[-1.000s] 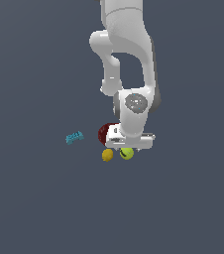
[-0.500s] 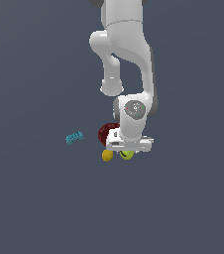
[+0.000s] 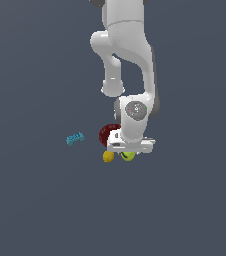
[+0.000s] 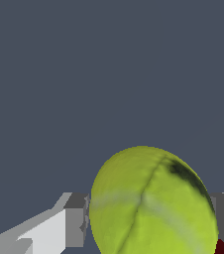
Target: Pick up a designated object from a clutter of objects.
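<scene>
White and grey, the arm (image 3: pixel 127 60) comes down from the top of the exterior view, bends at a joint and drops almost straight to the dark grey floor (image 3: pixel 35 200), its wrist turned so the jaws (image 3: pixel 129 151) point downward over the cluster of objects. The hand's flat white body sits level just above the yellow-green ball (image 3: pixel 128 156), hiding the ball's upper part in that view. In the wrist view the yellow-green ball (image 4: pixel 153 203) fills the space between the two grey fingers (image 4: pixel 75 225), one on each side of it, its dark curved seam facing the camera; the jaws stand about as wide as the ball, with the fingers right at its sides, though whether they are pressing on it or merely bracketing it cannot be told. The ball lies low against the floor in the exterior view. Just beside it, toward the exterior view's left, is the orange-yellow ball (image 3: pixel 108 157), a sliver of which also shows at the edge of the wrist view. Behind both balls sits the dark red bowl (image 3: pixel 107 134), partly covered by the hand. Well apart, farther to the exterior view's left, lies the small teal block (image 3: pixel 75 138).
</scene>
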You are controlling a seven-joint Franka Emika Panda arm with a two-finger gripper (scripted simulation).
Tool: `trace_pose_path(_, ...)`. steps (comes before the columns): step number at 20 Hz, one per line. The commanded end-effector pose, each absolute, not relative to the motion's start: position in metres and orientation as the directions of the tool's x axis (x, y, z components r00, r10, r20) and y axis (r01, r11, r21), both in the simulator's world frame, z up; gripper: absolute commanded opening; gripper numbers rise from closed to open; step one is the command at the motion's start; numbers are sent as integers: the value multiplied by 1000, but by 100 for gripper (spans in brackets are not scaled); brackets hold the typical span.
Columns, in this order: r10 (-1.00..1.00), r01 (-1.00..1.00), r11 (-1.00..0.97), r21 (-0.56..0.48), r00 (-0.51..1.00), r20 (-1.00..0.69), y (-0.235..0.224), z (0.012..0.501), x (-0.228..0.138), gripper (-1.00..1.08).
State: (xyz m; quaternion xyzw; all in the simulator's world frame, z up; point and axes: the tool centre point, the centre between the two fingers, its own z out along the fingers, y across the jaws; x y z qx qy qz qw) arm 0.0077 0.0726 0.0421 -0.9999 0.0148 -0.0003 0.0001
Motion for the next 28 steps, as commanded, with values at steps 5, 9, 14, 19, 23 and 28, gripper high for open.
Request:
trace_pose_path(5, -30, -30, -1000, 0, 1000, 1, 69, 52, 10, -100)
trace_pose_path(9, -30, -30, -1000, 0, 1000, 1, 64, 71, 15, -100)
trace_pose_path(14, -29, -29, -1000, -1, 1000, 1, 54, 105, 24, -100)
trace_pose_path(19, -29, -29, -1000, -1, 1000, 1, 40, 152, 37, -100)
trace_pose_path(23, -29, -29, -1000, -2, 1000, 0, 28, 193, 48, -100)
trace_pose_path(28, -29, -29, -1000, -2, 1000, 0, 14, 244, 62, -100)
